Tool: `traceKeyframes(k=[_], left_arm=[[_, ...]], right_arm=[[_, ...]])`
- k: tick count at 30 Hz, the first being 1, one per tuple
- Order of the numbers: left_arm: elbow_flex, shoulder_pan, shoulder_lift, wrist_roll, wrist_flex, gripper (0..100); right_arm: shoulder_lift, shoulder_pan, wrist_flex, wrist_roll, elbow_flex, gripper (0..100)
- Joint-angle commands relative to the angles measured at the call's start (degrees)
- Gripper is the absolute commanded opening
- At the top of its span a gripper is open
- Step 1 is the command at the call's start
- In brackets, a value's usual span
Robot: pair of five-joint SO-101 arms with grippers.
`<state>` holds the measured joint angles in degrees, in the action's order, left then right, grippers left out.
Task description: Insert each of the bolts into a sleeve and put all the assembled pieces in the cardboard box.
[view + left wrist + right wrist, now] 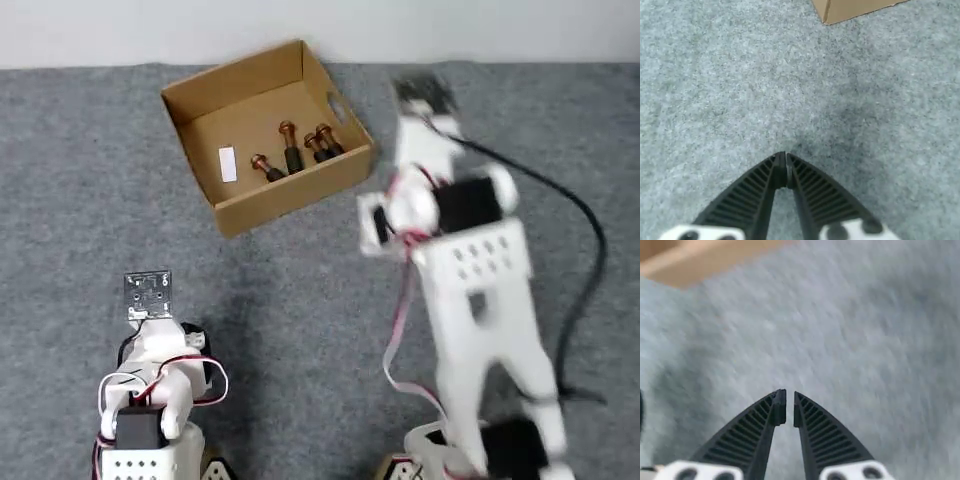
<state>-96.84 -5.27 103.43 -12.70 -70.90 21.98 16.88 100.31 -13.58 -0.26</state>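
The cardboard box stands open at the back of the grey carpet. Several copper-headed bolts sit in dark sleeves on its floor, among them one near the middle, a taller one and a pair toward the right wall. My left gripper is shut with nothing in it, low over bare carpet, with a corner of the box ahead. The left arm is at the front left. My right gripper is shut but for a thin slit, holds nothing, and hangs over carpet beside the box. The right arm stretches up right of the box.
A white label lies on the box floor. A black cable loops at the far right. Grey carpet spreads between the two arms and in front of the box.
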Motion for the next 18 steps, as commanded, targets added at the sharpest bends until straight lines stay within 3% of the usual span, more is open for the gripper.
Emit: traceKeyframes(k=[1, 9, 18], left_arm=[[0.40, -0.35, 0.53, -0.35, -0.26, 0], [0.40, -0.35, 0.53, -0.35, -0.26, 0], [0.40, -0.35, 0.53, -0.35, -0.26, 0]], right_arm=[[15.52, -5.67, -3.82, -0.44, 17.14, 0.8], [41.71, -13.67, -21.32, 1.67, 51.25, 0.8], [60.44, -22.73, -30.73, 12.57, 74.29, 0.8]])
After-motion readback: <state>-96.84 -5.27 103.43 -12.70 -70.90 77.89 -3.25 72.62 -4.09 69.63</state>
